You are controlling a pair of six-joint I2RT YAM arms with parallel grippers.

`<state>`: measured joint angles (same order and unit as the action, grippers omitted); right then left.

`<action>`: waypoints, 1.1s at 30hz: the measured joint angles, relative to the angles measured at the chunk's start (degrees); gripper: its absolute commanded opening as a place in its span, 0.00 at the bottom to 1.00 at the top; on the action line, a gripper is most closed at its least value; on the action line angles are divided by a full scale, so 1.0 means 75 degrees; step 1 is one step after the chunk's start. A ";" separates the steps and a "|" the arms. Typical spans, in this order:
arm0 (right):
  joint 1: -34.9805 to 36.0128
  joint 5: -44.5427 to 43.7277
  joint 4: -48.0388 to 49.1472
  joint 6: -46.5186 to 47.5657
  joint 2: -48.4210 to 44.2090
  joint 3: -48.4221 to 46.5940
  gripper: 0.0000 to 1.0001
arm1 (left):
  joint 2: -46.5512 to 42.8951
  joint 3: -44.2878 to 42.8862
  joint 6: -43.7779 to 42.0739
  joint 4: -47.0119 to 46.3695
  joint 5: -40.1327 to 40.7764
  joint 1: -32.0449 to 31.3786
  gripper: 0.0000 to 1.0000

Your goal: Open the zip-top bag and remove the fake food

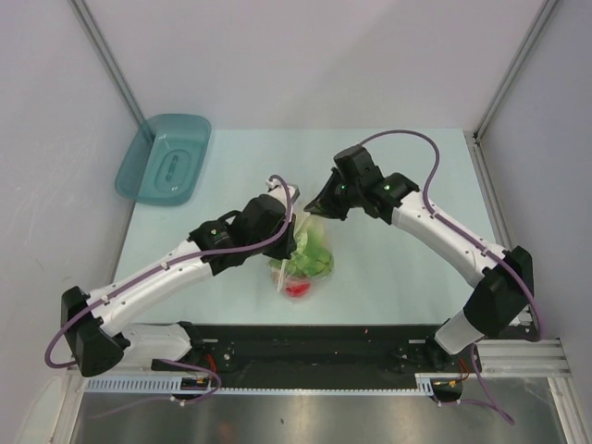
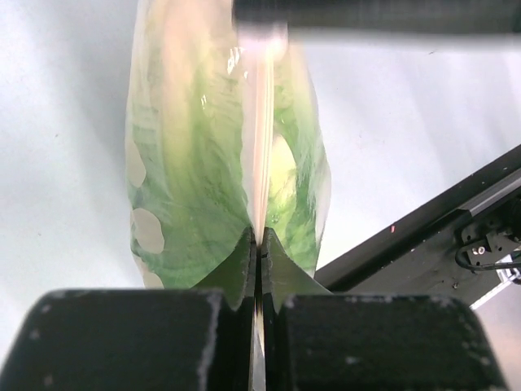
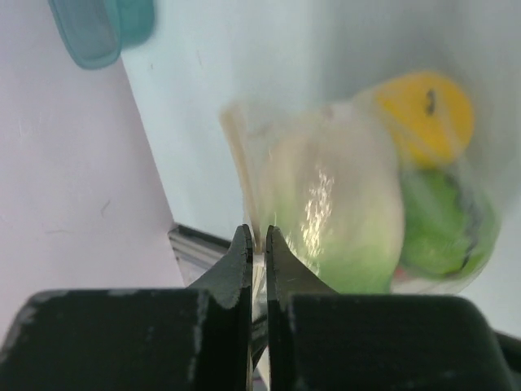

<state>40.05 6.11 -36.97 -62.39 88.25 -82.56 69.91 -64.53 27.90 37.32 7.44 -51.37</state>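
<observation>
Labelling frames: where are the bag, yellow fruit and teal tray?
zip-top bag [image 2: 191, 163], left wrist view, side wall.
yellow fruit [image 3: 423, 114], right wrist view, middle.
teal tray [image 1: 134, 165], top external view, rim.

Glossy, crinkled clear-plastic zip-top bag [image 2: 189, 171]; matt black fingers [image 2: 122, 342]

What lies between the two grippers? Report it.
The bag: its top edge spans the gap, pinched by the left gripper and the right gripper. The top view shows it.

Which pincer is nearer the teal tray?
Left. The left pincer pinches the zip-top bag on the side toward the teal tray; the right pincer pinches it farther away.
</observation>
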 measured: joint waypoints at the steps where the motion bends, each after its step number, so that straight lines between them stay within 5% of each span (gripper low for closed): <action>1: -0.0099 -0.0038 0.0032 0.0178 0.0076 -0.0067 0.00 | -0.0029 0.0038 -0.0015 0.0003 -0.0003 0.0003 0.00; 6: -0.0740 -0.0044 0.0224 0.1157 0.0801 -0.0796 0.05 | -0.0029 0.0096 -0.0082 -0.0055 -0.0017 0.0003 0.00; 10: -0.1026 0.0364 0.0137 0.1807 0.1378 -0.1434 0.46 | 0.0041 0.0105 -0.0079 -0.0242 -0.0029 0.0026 0.00; 14: -0.1236 0.0638 -0.0032 0.2486 0.1670 -0.1912 0.66 | 0.0134 0.0105 -0.0061 -0.0210 -0.0221 0.0015 0.00; 18: -0.1306 0.0752 -0.0481 0.3133 0.1402 -0.1967 0.67 | 0.0280 0.0099 -0.0047 -0.0216 -0.0405 0.0017 0.00; 22: -0.1128 0.0968 -0.0577 0.3386 0.0530 -0.1457 0.46 | 0.0420 0.0076 0.0012 -0.0210 -0.0562 0.0020 0.00; 25: -0.1032 0.1381 -0.0195 0.3270 -0.0405 -0.0428 0.46 | 0.0455 0.0041 0.0047 -0.0201 -0.0688 0.0026 0.00; 31: -0.1017 0.1985 0.0527 0.2850 -0.0787 0.0938 0.57 | 0.0466 0.0026 0.0140 -0.0181 -0.1122 0.0154 0.48; 33: -0.1017 0.2122 0.0676 0.2760 -0.0787 0.1250 0.57 | 0.0466 0.0026 0.0187 -0.0184 -0.1294 0.0213 0.54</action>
<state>32.42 22.02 -31.90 -41.69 82.35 -73.19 73.41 -64.34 29.30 35.94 -2.26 -49.78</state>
